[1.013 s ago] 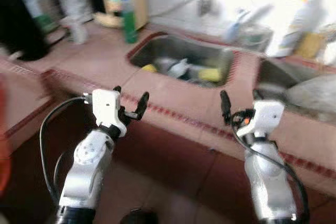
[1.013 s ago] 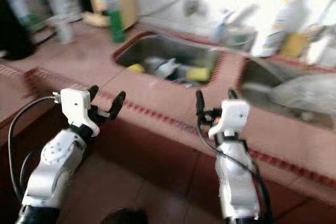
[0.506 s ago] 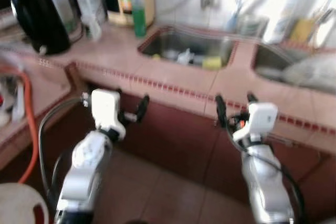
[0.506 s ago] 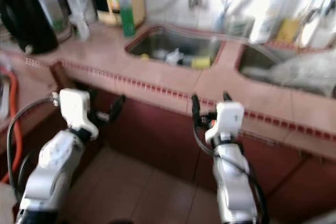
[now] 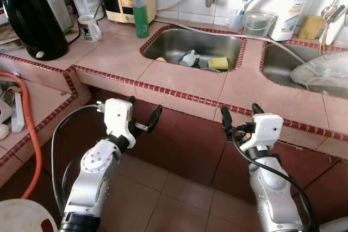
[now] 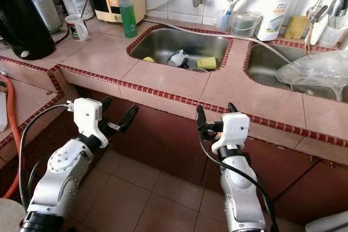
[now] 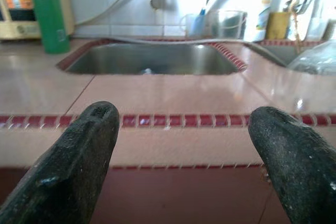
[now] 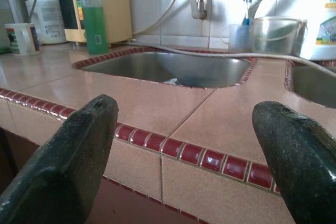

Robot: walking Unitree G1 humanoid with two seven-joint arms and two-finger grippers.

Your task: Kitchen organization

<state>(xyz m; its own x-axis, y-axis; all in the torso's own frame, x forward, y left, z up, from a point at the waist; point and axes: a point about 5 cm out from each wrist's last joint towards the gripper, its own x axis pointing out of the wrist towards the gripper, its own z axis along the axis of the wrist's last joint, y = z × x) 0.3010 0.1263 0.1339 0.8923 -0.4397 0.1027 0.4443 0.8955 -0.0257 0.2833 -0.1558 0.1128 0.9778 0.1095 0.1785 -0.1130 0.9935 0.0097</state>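
Faced a tiled counter (image 5: 185, 80) running from 9 to 3 o'clock, with one steel sink (image 5: 179, 44) sunk in at 12 and a second sink (image 5: 277, 63) at 2. Noted a black kettle (image 5: 32, 23) at 10 o'clock, a crumpled clear plastic bag (image 5: 326, 71) over the second sink, a green bottle (image 5: 141, 14) and a mug (image 5: 89, 27) between 11 and 12.

Found the likeliest things of the tidying low in the 12 o'clock sink: a yellow sponge (image 5: 218, 63) beside a small pale item too small to name.

Held the left gripper (image 5: 144, 113) at 7 o'clock and the right gripper (image 5: 240, 110) at 5 o'clock, both in front of the counter's edge and just above its top, both spread wide and holding nothing.

Could not settle from this which item was meant. Judged that any reach would need the wrist kept above the red-trimmed edge while going forward, then a steep descent into the sink, keeping the fingers wide until either side of the thing.
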